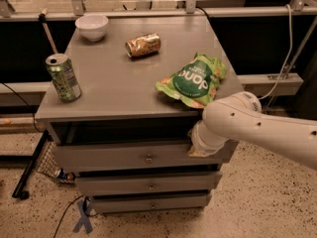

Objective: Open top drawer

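Note:
The top drawer (109,156) is the widest grey front under the tabletop, with a small round metal knob (148,158) at its centre. A dark gap shows above its front edge. My gripper (196,151) is at the drawer's right end, at the level of its upper edge, right of the knob. It is mostly hidden behind my white wrist (218,125). Only a beige tip shows against the drawer front.
On the grey cabinet top (114,90) stand a green can (63,77) and a white bowl (92,27). A brown can (143,44) lies on its side. A green chip bag (194,80) lies near the front right edge, just above my arm. Two narrower drawers (148,186) sit below.

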`<state>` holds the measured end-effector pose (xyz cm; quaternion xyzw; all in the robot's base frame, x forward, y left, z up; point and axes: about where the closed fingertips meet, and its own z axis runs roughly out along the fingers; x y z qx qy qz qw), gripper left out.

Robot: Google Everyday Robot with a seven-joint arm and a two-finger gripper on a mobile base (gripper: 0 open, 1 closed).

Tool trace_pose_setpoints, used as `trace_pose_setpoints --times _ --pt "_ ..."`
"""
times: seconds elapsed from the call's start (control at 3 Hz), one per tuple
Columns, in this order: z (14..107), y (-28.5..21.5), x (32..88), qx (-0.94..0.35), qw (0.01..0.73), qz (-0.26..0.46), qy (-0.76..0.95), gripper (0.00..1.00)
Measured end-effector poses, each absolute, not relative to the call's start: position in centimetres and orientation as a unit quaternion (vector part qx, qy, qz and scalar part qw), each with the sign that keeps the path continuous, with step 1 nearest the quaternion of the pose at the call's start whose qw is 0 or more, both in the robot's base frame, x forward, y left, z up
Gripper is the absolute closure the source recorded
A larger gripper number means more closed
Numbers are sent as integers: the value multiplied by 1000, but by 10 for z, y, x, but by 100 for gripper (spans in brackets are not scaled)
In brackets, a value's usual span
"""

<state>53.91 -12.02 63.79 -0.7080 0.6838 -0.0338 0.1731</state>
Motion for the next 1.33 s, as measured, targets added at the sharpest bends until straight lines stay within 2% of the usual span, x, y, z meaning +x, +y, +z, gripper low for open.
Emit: trace_pose_setpoints --times 0.33,0.67,1.33 --pt "638 -120 539 -708 173 -34 684 100" --pt "639 -124 526 -716 175 -11 675 100" --pt "639 -124 522 -718 175 -9 674 100"
